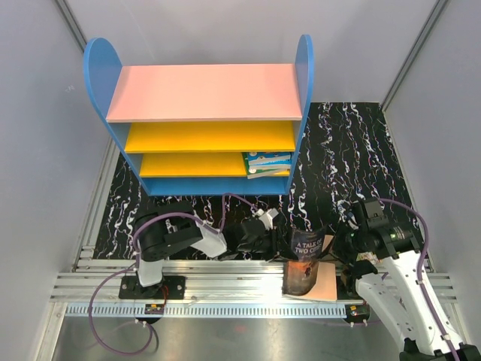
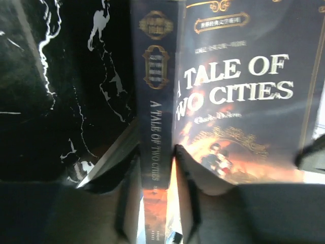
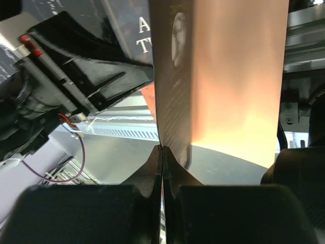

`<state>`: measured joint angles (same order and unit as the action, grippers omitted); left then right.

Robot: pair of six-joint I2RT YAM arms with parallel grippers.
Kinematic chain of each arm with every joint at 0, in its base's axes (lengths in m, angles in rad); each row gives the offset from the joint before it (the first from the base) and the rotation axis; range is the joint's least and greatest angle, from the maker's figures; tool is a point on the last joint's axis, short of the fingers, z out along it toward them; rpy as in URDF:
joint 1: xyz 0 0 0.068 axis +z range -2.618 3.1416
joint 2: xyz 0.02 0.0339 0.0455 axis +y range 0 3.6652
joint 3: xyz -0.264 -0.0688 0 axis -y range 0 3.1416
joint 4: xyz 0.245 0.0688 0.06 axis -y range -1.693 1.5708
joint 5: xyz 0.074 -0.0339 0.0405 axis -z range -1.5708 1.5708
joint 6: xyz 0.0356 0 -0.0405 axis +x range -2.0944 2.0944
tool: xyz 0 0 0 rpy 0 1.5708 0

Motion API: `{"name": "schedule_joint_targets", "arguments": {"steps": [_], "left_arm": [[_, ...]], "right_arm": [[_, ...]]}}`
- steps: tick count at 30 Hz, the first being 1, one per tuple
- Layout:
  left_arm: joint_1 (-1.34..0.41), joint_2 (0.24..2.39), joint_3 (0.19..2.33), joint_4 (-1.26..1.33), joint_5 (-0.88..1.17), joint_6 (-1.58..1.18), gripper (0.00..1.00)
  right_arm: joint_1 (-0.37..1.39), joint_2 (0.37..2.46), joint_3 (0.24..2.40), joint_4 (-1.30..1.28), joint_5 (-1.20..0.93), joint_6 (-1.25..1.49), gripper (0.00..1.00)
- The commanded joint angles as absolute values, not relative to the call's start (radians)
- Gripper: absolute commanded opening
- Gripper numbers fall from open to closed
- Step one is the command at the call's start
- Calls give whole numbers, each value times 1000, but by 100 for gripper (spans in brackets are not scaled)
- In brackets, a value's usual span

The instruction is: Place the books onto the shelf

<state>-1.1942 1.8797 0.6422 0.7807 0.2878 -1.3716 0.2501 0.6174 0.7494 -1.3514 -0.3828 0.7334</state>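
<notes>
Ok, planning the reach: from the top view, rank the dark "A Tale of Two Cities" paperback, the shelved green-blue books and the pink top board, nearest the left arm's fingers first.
1. Dark "A Tale of Two Cities" paperback, its spine between the left fingers.
2. Green-blue books, right end, lowest level of the shelf.
3. Pink top board, farthest back.

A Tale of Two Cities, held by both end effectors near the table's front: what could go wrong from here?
1. The left end effector clamps only the spine of A Tale of Two Cities; the covers could flop open when carried.
2. The right end effector pinches a thin edge; opposing pulls may bend the cover.
3. The book stands at the front rail, far from the shelf; a slip might drop it off the table.
</notes>
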Motion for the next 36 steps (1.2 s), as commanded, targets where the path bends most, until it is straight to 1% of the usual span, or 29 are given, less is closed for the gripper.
{"name": "schedule_joint_targets", "arguments": {"steps": [1,3,6,8,10,14,16,19,20,22,24,25,27,28,29,30,31,32,33,34,36], "left_arm": [[-1229,1887,706,1012,345,-1405,22],[-1235,1901,707,1083,351,-1417,17],[-1247,1934,716,1211,367,-1454,16],[-1255,1960,730,1273,377,-1476,22],[-1270,1968,758,1255,387,-1473,32],[-1295,1948,801,1090,388,-1421,33],[-1302,1945,813,1054,391,-1399,33],[-1315,1939,822,1020,380,-1391,23],[-1316,1937,821,1005,377,-1390,12],[-1322,1918,816,986,361,-1384,1],[-1324,1890,811,902,342,-1355,0],[-1324,1846,811,856,331,-1339,0],[-1331,1787,834,671,296,-1262,0],[-1338,1716,854,590,278,-1228,0],[-1351,1683,876,414,234,-1195,0],[-1362,1646,920,337,213,-1137,0],[-1371,1616,940,268,193,-1112,0],[-1393,1555,960,144,155,-1094,0],[-1403,1524,1007,82,134,-1056,0],[-1416,1499,1034,-46,111,-1039,0],[-1448,1413,1092,-179,28,-1003,0]], "right_arm": [[256,604,720,-1580,-373,706,2],[256,600,694,-1577,-388,703,2],[256,592,666,-1577,-400,693,0],[256,578,658,-1578,-402,692,0],[256,569,657,-1580,-397,693,0],[256,555,660,-1585,-391,693,0],[256,546,660,-1589,-388,695,0],[256,532,658,-1597,-385,698,0],[256,528,658,-1598,-385,699,0],[256,520,663,-1603,-387,698,0],[256,512,676,-1606,-382,701,0],[256,509,684,-1612,-382,704,12],[255,502,713,-1621,-373,707,35],[256,500,722,-1627,-368,710,57],[256,499,732,-1632,-359,713,64],[256,499,744,-1635,-359,716,69],[255,494,745,-1634,-362,716,71],[256,491,749,-1634,-364,722,75],[255,483,758,-1635,-364,727,75],[256,479,767,-1635,-361,729,76],[256,471,834,-1635,-339,744,79]]}}
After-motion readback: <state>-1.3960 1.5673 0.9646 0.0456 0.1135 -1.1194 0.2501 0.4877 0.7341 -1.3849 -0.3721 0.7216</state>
